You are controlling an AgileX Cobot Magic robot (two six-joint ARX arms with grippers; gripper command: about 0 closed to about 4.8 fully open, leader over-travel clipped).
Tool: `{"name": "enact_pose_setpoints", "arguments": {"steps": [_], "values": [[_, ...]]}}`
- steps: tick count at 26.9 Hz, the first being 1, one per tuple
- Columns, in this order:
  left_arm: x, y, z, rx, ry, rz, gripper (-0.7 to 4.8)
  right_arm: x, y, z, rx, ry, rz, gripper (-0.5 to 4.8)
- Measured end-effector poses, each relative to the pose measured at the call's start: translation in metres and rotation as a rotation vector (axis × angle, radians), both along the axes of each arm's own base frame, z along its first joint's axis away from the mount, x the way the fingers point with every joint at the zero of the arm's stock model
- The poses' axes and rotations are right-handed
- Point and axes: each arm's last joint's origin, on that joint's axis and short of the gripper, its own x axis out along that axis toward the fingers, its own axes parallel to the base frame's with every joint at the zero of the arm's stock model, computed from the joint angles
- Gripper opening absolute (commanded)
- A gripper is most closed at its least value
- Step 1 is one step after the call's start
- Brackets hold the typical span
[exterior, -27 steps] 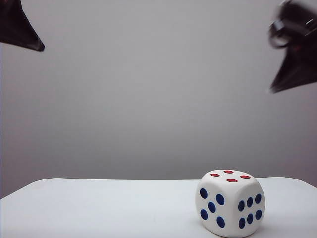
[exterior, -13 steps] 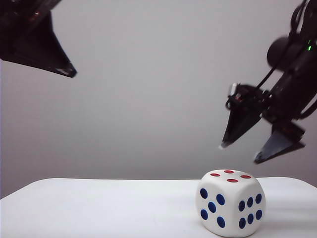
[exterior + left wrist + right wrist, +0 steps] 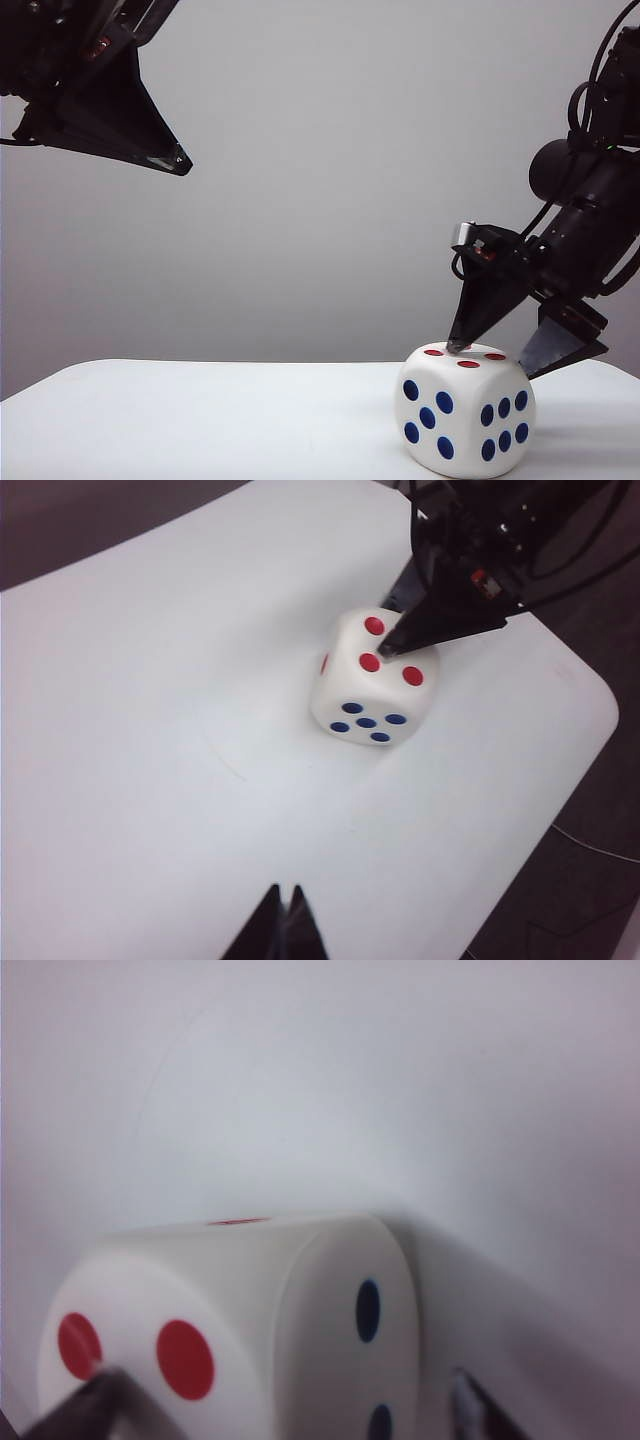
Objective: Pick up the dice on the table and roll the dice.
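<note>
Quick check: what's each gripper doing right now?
Left gripper: shut, empty, up and away from the dice.
Right gripper: open, fingers straddling the dice, not holding it.

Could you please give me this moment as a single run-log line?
phase: reaching for die | right gripper: open, over die, one fingertip at its red four face | left gripper: shut, raised, away | die: resting on table

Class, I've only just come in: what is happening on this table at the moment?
The right end effector is open and sits low over the dice, one fingertip over its red four face and the other off to the side. It has not gripped it: the dice rests on the table. The left end effector, shut and empty, hangs high on the other side.
</note>
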Motion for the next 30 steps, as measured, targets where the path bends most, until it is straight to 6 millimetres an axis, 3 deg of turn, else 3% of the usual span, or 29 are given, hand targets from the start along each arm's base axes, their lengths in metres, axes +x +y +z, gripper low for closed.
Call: {"name": "enact_pose_setpoints", "arguments": {"steps": [3, 5, 11, 17, 20, 21, 22, 25, 29, 30], "values": [[0.001, 0.000, 0.000, 0.002, -0.002, 0.000, -0.05, 0.000, 0.000, -0.002, 0.004, 0.005, 0.002, 0.62], [0.001, 0.000, 0.000, 0.001, -0.003, -0.002, -0.05, 0.000, 0.002, -0.002, 0.002, 0.005, 0.006, 0.06], [0.002, -0.001, 0.002, -0.003, -0.031, 0.010, -0.05, 0.009, 0.003, 0.009, 0.057, 0.003, -0.011, 0.09], [0.007, -0.001, 0.007, -0.006, -0.106, 0.055, -0.05, 0.025, 0.019, 0.056, 0.398, -0.012, 0.090, 0.13], [0.007, -0.001, 0.007, -0.009, -0.114, 0.057, -0.05, 0.028, 0.022, 0.064, 0.410, -0.023, 0.100, 0.14], [0.007, -0.001, 0.007, -0.009, -0.114, 0.057, -0.05, 0.029, 0.022, 0.066, 0.411, -0.021, 0.099, 0.29], [0.007, -0.001, 0.007, -0.008, -0.114, 0.057, -0.05, 0.030, 0.022, 0.067, 0.412, -0.017, 0.096, 0.98], [0.007, -0.001, 0.008, -0.008, -0.115, 0.057, -0.05, 0.037, 0.023, 0.087, 0.494, -0.006, 0.130, 1.79], [0.007, -0.001, 0.008, -0.011, -0.120, 0.058, -0.05, 0.040, 0.027, 0.134, 0.652, -0.048, 0.244, 3.36], [0.008, -0.001, 0.008, -0.013, -0.123, 0.058, -0.05, 0.040, 0.028, 0.150, 0.681, -0.066, 0.270, 3.42]]}}
